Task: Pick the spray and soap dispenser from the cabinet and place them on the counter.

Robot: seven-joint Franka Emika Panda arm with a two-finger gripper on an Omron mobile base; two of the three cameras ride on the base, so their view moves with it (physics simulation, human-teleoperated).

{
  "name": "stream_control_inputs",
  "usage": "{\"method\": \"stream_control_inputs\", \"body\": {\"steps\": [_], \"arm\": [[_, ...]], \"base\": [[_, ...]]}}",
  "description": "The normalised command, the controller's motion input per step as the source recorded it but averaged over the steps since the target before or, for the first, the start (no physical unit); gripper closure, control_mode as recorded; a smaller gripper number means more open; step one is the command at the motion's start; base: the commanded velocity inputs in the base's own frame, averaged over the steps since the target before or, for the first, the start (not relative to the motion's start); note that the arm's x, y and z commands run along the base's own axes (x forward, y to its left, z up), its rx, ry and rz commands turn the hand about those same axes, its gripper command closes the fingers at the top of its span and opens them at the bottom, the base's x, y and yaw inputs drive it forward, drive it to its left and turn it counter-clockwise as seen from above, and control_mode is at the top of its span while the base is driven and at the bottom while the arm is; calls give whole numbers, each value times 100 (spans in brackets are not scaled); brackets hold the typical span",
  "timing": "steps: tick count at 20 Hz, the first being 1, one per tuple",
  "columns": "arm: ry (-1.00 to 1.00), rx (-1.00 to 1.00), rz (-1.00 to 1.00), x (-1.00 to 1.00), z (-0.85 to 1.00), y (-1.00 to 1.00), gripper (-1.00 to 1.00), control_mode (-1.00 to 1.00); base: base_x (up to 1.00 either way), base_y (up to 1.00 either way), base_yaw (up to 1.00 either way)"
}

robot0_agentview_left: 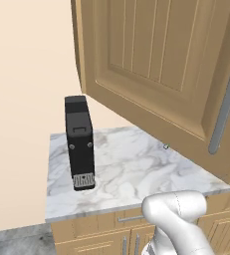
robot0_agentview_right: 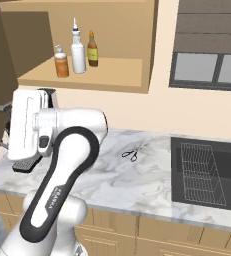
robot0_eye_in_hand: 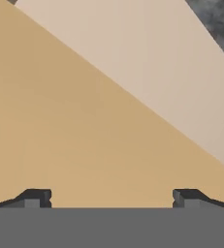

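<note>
My jaws stand wide apart, empty, facing a wooden panel. The spray [robot0_agentview_right: 77, 50] and soap dispenser [robot0_agentview_right: 61, 62] stand side by side in the open cabinet [robot0_agentview_right: 87, 74].

Pincer [robot0_eye_in_hand: 111, 197] is spread wide with nothing between its tips, pointed at a flat light wooden panel [robot0_eye_in_hand: 74, 135] up close. Past its slanted edge there's a pale beige wall [robot0_eye_in_hand: 147, 58], and a mottled grey patch [robot0_eye_in_hand: 217, 17] in the top corner.
</note>
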Motion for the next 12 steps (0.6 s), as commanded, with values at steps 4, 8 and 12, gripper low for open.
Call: {"method": "stream_control_inputs", "body": {"steps": [4, 8, 12], "arm": [[0, -5, -13, -9, 0, 51, -100, -100], [-2, -2, -17, -14, 0, 41, -100, -100], [-5, -2, -13, -11, -1, 34, -100, -100]], "base": [[0, 0, 0], [0, 0, 0], [0, 0, 0]]}}
